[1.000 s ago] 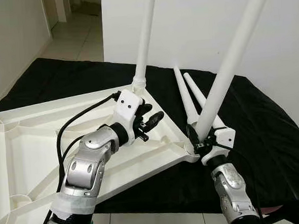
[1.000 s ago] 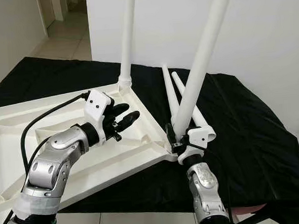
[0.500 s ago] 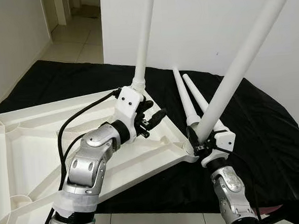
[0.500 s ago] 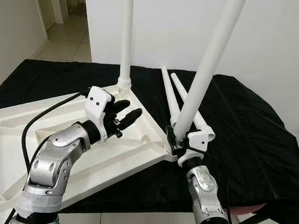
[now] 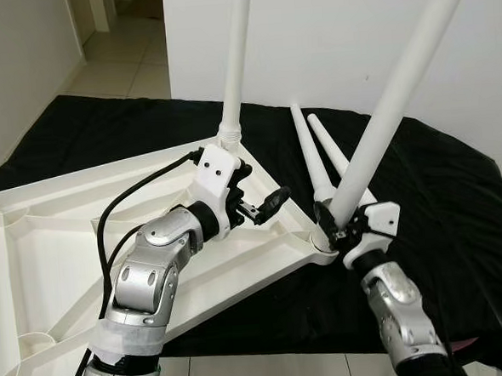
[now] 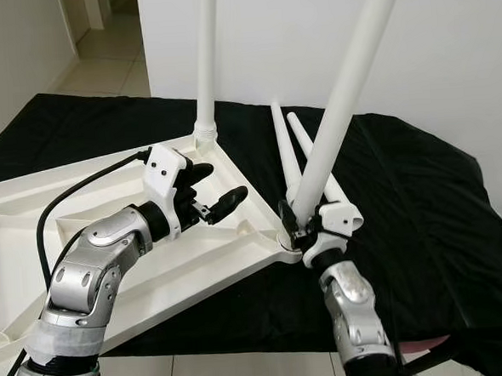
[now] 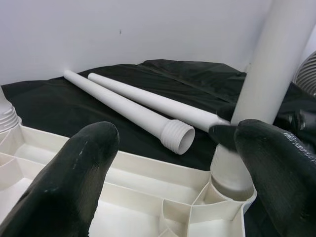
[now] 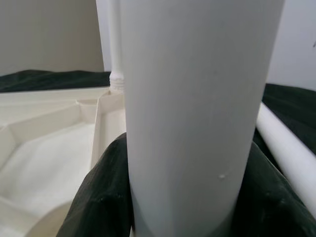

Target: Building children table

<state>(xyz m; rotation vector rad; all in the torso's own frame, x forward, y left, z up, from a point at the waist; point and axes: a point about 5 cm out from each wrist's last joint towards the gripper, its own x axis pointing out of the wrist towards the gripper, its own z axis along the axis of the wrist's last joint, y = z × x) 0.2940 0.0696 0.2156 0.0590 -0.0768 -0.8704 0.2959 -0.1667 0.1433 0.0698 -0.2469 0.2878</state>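
A white plastic tabletop [image 5: 59,251] lies upside down on a black cloth. One white leg [image 5: 236,78] stands upright in its far corner socket. My right gripper [image 5: 337,230] is shut on a second leg [image 5: 391,103], which leans to the right with its lower end at the near right corner socket [image 5: 321,242]. In the right wrist view this leg [image 8: 187,113] stands between the black fingers [image 8: 101,197]. My left gripper [image 5: 261,187] hovers open over the tabletop's ribs, a short way left of that socket. The left wrist view has its fingers [image 7: 74,173] spread, with the held leg [image 7: 276,74] beyond them.
Two loose white legs [image 5: 319,162] lie side by side on the black cloth [image 5: 456,201] behind the right corner, threaded ends toward me [image 7: 177,137]. A white wall stands close behind. Tiled floor [image 5: 124,68] and a doorway lie at the far left.
My left gripper has spread its fingers wider. The right forearm has shifted right under the held leg, and the leg's tilt has changed slightly.
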